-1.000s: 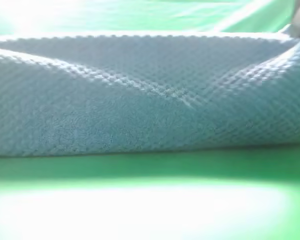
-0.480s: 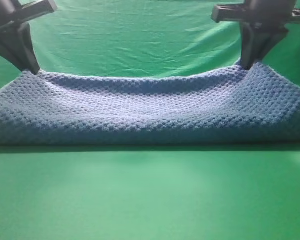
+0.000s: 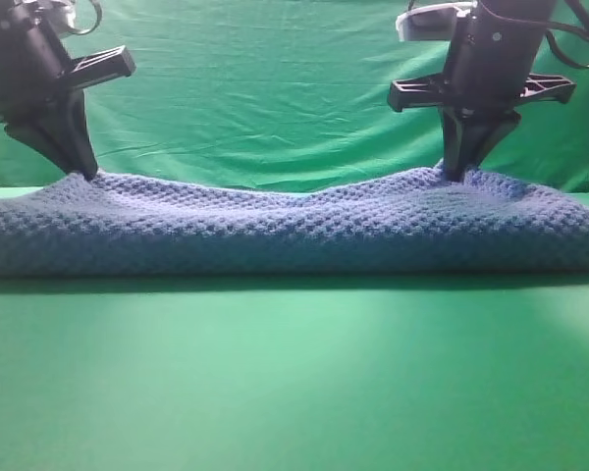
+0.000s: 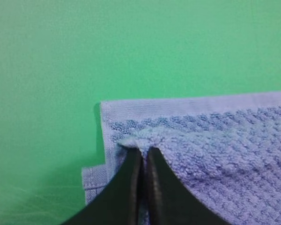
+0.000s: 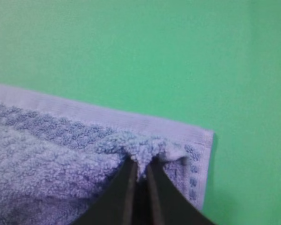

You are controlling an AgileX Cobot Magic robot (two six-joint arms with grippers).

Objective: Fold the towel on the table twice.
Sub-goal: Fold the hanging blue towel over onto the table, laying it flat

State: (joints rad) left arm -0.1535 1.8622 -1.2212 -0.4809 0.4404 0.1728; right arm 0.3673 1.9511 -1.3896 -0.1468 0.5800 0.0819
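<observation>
The blue-grey waffle-weave towel (image 3: 294,231) lies folded over on the green table (image 3: 294,373), spanning almost the full width of the exterior high view. My left gripper (image 3: 79,172) is shut on the upper layer's far left corner. My right gripper (image 3: 458,172) is shut on the far right corner. In the left wrist view the black fingers (image 4: 131,180) pinch the towel (image 4: 210,150) just inside its pale hem, above a lower layer's edge. In the right wrist view the fingers (image 5: 126,187) pinch a tuft of towel (image 5: 51,150) near its right corner.
A wrinkled green backdrop cloth (image 3: 265,88) hangs behind the table. Bare green table surface stretches in front of the towel to the near edge of the view.
Both grippers have carried the towel's held edge back and down. The sagging raised edge has settled onto the lower layer, and the fold now lies flatter.
</observation>
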